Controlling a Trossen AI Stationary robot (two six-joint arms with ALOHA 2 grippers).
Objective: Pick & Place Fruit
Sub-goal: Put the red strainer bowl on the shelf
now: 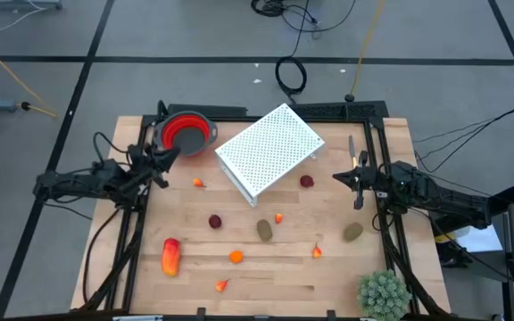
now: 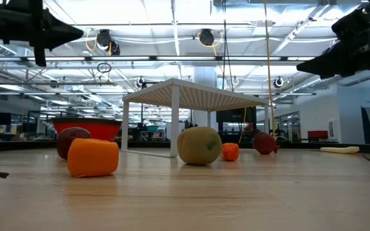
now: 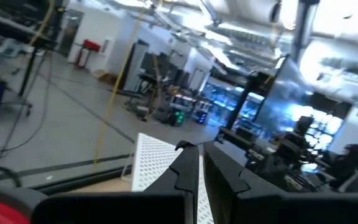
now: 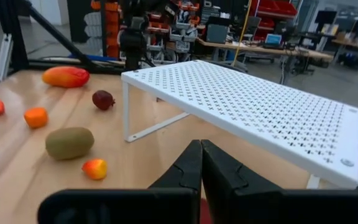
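Note:
The fruit lies scattered on the wooden table (image 1: 328,276): a long red-orange piece (image 1: 170,256), two brown-green ovals (image 1: 264,230) (image 1: 352,233), two dark red balls (image 1: 215,221) (image 1: 306,181) and several small orange bits such as one near the middle (image 1: 236,257). My left gripper (image 1: 169,153) hangs shut in the air beside the red bowl (image 1: 188,133), holding nothing. My right gripper (image 1: 339,176) is shut too, raised at the table's right side and pointing level toward the white shelf (image 1: 269,152). The right wrist view shows an oval (image 4: 69,142) and a red ball (image 4: 103,99) ahead of it.
The white perforated shelf (image 4: 247,106) stands on legs at the far middle of the table. The red bowl with grey rim sits at the far left. A spiky green plant (image 1: 383,294) stands at the near right corner. Bare wood lies between the fruit pieces.

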